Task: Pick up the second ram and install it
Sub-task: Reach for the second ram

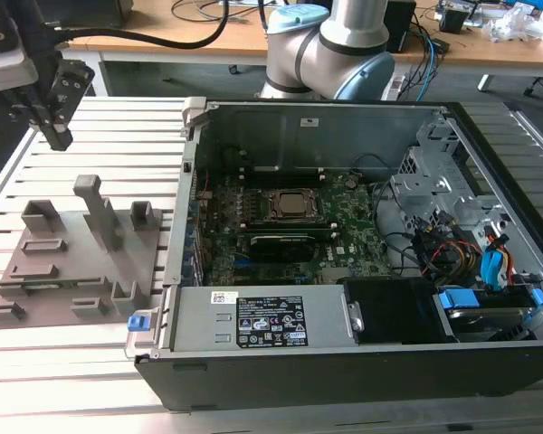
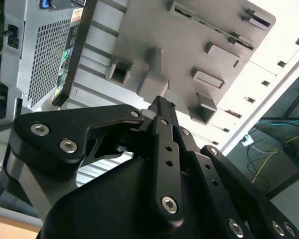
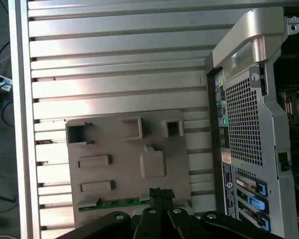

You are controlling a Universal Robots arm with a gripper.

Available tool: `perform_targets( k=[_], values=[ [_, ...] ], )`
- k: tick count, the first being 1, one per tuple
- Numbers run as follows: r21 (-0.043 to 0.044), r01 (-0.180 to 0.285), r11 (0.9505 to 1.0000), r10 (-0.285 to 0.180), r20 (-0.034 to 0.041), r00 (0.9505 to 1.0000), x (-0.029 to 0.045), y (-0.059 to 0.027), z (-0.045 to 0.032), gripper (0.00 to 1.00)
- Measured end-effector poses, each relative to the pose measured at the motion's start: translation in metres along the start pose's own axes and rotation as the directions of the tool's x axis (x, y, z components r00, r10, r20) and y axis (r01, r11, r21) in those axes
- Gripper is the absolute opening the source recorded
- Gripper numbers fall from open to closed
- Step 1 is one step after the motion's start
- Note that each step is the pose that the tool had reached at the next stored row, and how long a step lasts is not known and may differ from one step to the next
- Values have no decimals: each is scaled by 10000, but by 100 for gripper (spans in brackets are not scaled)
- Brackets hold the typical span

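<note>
The jaws are clenched together with nothing between them, and in both wrist views the two black fingertips meet in a single tip. The gripper (image 3: pixel 162 192) hangs in the air above the grey holder tray (image 3: pixel 120 175), clear of it; in the exterior view the gripper (image 1: pixel 56 136) is high over the tray (image 1: pixel 72 264) at the exterior view's left. The second ram (image 3: pixel 117 203) lies in the tray as a thin green strip seated in a long slot along one edge, and in the first wrist view it runs just beside the fingertips. The tray also has a tall post and several small box-shaped pockets. It rests on a slatted metal table (image 1: pixel 63 371). Just beside the tray, to the exterior view's right, stands an open computer case (image 1: pixel 308 127) with its green motherboard (image 1: pixel 348 217) exposed. The case's vented rear panel (image 3: pixel 244 124) faces the tray.
</note>
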State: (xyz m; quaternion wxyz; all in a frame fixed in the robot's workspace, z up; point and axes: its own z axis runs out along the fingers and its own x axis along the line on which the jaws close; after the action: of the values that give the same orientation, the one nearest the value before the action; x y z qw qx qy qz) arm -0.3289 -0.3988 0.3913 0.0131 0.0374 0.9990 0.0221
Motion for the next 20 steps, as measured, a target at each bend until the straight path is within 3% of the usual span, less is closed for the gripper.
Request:
perform_targets(
  k=[7, 17, 20],
  values=[
    [-1, 1, 10000, -1, 1, 10000, 387, -30, -2, 10],
    [-1, 1, 10000, -1, 0, 10000, 701, -57, -1, 10],
    [-1, 1, 10000, -1, 1, 10000, 752, -61, 0, 10]
  ],
)
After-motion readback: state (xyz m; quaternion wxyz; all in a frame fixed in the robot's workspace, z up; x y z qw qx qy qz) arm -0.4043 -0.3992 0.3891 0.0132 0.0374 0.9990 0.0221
